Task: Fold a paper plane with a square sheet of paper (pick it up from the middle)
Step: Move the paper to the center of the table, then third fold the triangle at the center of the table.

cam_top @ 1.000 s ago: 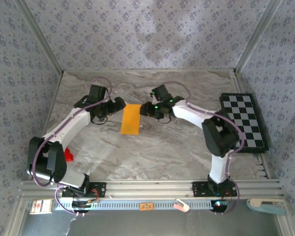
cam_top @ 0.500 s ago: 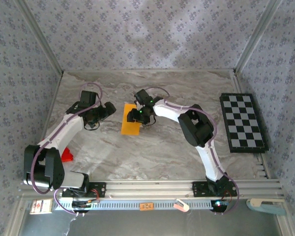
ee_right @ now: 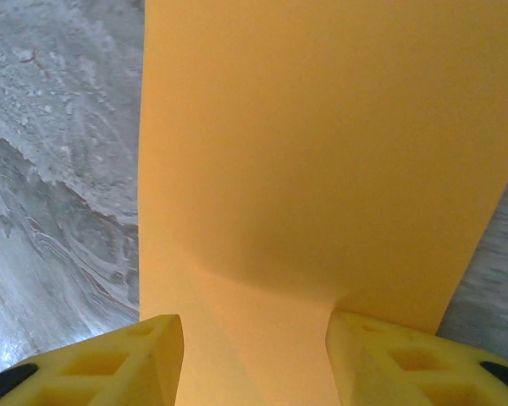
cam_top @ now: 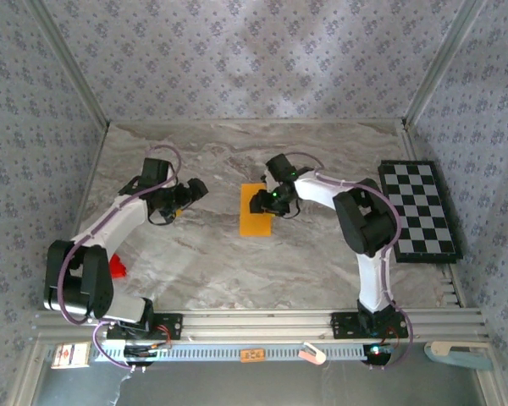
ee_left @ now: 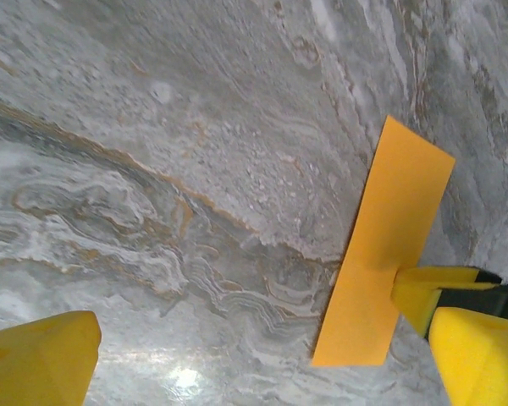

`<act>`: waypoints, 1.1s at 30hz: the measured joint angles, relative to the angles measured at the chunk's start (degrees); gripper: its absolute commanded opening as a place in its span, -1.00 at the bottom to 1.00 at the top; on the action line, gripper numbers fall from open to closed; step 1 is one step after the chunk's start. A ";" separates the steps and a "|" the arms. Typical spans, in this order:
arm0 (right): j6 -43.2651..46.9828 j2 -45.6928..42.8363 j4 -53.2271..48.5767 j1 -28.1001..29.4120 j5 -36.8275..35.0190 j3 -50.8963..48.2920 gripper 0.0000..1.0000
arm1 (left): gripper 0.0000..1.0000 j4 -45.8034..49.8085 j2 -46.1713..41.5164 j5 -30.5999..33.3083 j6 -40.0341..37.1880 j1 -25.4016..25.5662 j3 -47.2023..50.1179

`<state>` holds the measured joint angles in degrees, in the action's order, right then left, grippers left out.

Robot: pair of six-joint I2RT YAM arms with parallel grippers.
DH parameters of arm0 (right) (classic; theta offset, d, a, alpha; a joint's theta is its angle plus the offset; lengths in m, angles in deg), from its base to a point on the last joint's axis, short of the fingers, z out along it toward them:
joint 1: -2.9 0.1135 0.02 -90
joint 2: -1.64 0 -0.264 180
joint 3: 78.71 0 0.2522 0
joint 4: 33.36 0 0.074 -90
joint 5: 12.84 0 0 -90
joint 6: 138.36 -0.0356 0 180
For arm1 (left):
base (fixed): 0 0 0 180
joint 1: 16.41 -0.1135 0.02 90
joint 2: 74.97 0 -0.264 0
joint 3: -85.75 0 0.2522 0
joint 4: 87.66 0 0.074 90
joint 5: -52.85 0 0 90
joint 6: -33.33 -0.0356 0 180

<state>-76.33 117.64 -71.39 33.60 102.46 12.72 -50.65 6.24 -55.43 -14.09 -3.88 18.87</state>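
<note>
The square sheet of paper (cam_top: 254,216) lies mid-table as a narrow strip, so we judge only the first halving fold done; nose and wings remain. Our right gripper (cam_top: 264,203) presses on it between its side edges, jaws half apart; it grips nothing. Our left gripper (cam_top: 195,190) hangs wide open, well to the left.

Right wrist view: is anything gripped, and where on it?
No. The right gripper presses half-open on the orange paper between its side edges, bowing it up in the gap; left gripper open, empty.
</note>
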 measured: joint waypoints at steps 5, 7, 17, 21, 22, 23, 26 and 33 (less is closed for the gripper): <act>-1.84 -4.00 0.76 -1.31 0.90 -2.71 0.04 | 0.98 -2.40 0.24 -2.84 1.57 4.35 0.63; -3.19 -6.36 1.77 -1.57 0.92 -3.87 0.04 | 0.98 -3.82 0.59 -3.65 2.80 6.62 1.14; -5.64 -8.00 3.67 -2.49 0.09 -4.83 0.01 | 0.94 -11.34 6.97 -6.14 10.58 15.19 2.82; -5.70 -6.49 3.76 -2.49 -0.07 -4.83 -0.01 | 0.93 -13.55 10.08 -6.75 13.09 16.72 2.82; -5.73 -5.88 3.74 -2.49 -0.11 -4.83 -0.01 | 0.92 -13.94 10.78 -6.97 13.68 16.96 2.82; -5.70 -5.27 3.74 -2.49 -0.22 -4.83 -0.01 | 0.91 -14.32 11.32 -7.08 14.10 17.22 2.82; -5.73 -3.82 3.69 -2.49 -0.44 -4.90 -0.02 | 0.89 -14.60 12.39 -7.50 15.15 17.51 2.82; -5.73 -3.06 3.78 -2.56 -0.44 -5.35 -0.04 | 0.66 -16.20 13.46 -8.20 16.44 17.92 2.75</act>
<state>-82.05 114.58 -67.61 31.04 102.03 7.36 -66.85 19.70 -63.63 2.35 14.05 21.62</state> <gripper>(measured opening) 0.480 0.872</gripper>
